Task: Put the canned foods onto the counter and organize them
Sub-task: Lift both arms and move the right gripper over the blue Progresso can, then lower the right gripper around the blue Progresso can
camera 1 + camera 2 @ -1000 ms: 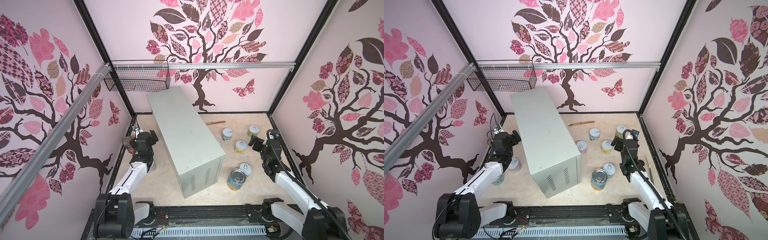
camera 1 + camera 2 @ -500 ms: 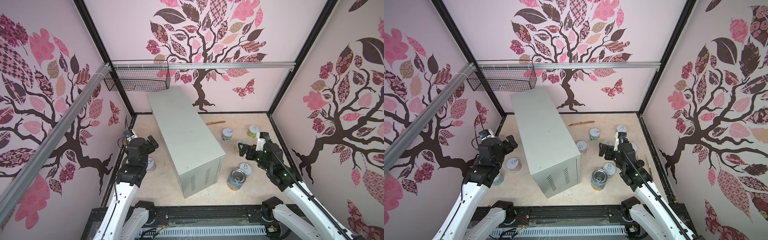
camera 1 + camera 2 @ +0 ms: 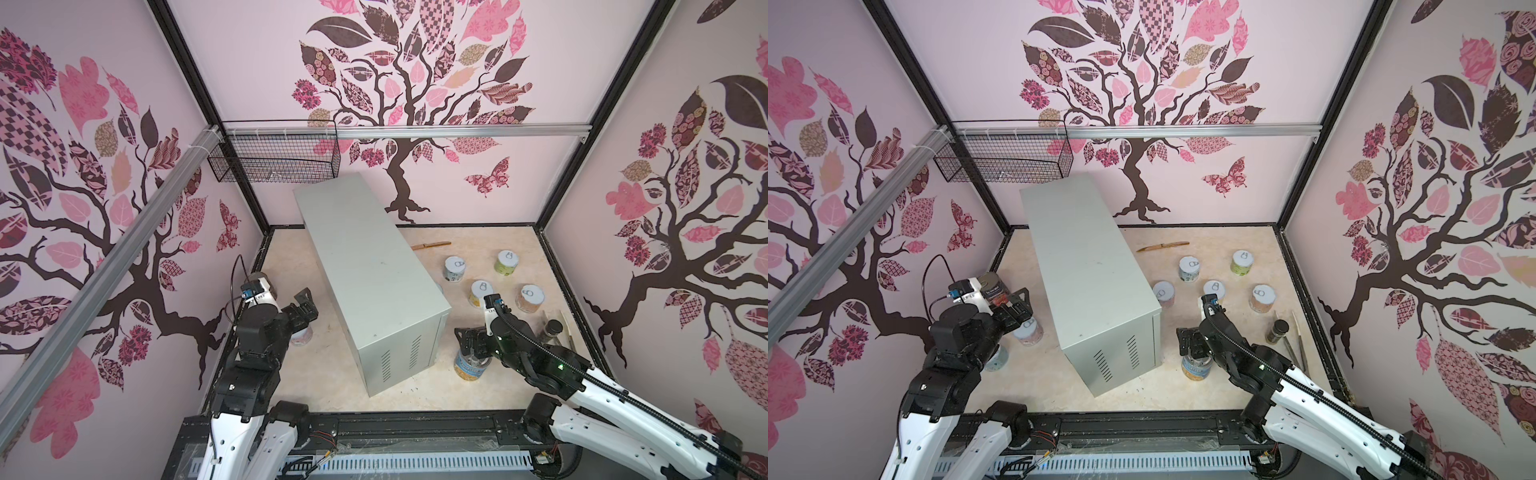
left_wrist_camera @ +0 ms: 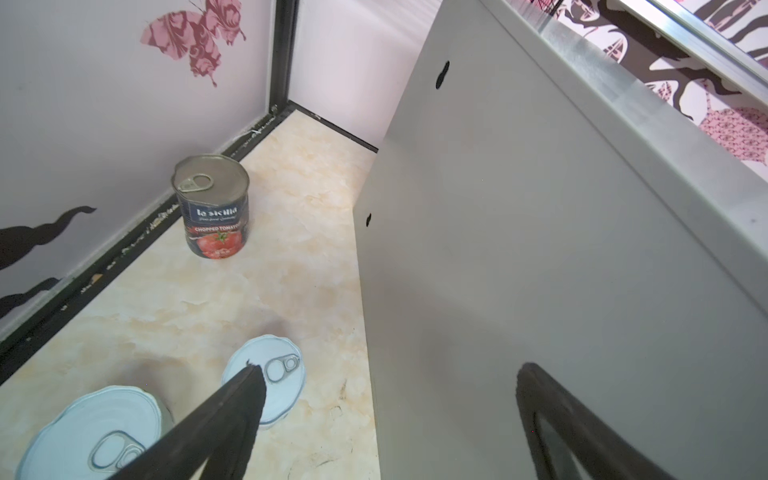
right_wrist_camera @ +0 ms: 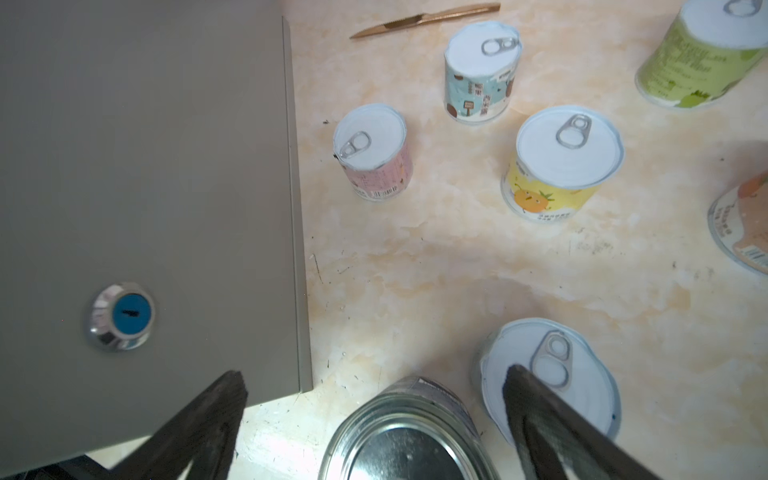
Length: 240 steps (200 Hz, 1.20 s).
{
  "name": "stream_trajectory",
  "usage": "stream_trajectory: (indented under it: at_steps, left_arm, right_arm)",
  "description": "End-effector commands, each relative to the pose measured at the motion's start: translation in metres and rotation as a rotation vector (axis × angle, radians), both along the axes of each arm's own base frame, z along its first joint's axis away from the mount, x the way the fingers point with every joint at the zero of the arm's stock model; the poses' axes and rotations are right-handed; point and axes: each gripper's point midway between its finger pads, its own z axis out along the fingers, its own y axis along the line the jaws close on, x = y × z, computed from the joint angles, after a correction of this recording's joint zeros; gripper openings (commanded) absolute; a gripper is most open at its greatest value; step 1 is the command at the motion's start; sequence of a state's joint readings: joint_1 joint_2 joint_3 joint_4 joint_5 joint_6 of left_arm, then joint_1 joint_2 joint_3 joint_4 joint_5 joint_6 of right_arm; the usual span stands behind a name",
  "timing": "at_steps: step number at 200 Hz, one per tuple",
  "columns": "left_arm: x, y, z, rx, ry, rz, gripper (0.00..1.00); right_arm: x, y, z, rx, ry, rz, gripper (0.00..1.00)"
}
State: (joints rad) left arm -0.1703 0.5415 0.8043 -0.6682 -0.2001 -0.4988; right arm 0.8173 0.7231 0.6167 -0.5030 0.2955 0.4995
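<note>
This is looking like a small robot test booth dressed up as a pretend kitchen: two white robot arms (image 3: 232, 440) are sitting at the front, pink tree pictures (image 3: 415, 104) are covering the walls (image 3: 561, 174), and tins (image 3: 456, 269) are standing beside a grey counter (image 3: 365, 266).

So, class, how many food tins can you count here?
10, none on the counter. Left of it: tomato tin, two white-lidded tins. Right: pink, blue, yellow, green, orange, a white-lidded one, a tall tin. More may hide behind the counter.
</note>
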Motion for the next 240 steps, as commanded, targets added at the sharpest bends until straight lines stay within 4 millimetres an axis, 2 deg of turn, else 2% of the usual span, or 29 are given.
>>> stream_trajectory:
  at_steps: [1,26,88,126,196,240]
  left_arm:
    - [-0.005,-0.012,-0.025,-0.014,0.070,-0.066,0.98]
    - [-0.007,-0.015,-0.029,0.004,0.077,-0.088,0.98]
    - [-0.005,-0.028,-0.034,0.022,0.088,-0.154,0.98]
    - [-0.007,-0.034,-0.033,0.030,0.085,-0.179,0.98]
    - [-0.010,-0.038,-0.030,0.033,0.074,-0.199,0.98]
    - [-0.011,-0.038,-0.029,0.035,0.069,-0.202,0.98]
  right_arm:
    - [-0.005,-0.011,-0.010,0.007,0.024,-0.060,1.00]
    - [-0.005,-0.015,-0.006,-0.007,0.012,-0.084,1.00]
    - [-0.024,-0.004,-0.024,-0.052,0.075,-0.069,1.00]
    - [-0.027,-0.013,-0.033,-0.051,0.092,-0.115,1.00]
    - [-0.036,-0.014,-0.041,-0.118,0.104,-0.141,1.00]
    - [-0.041,-0.013,-0.056,-0.130,0.140,-0.133,1.00]
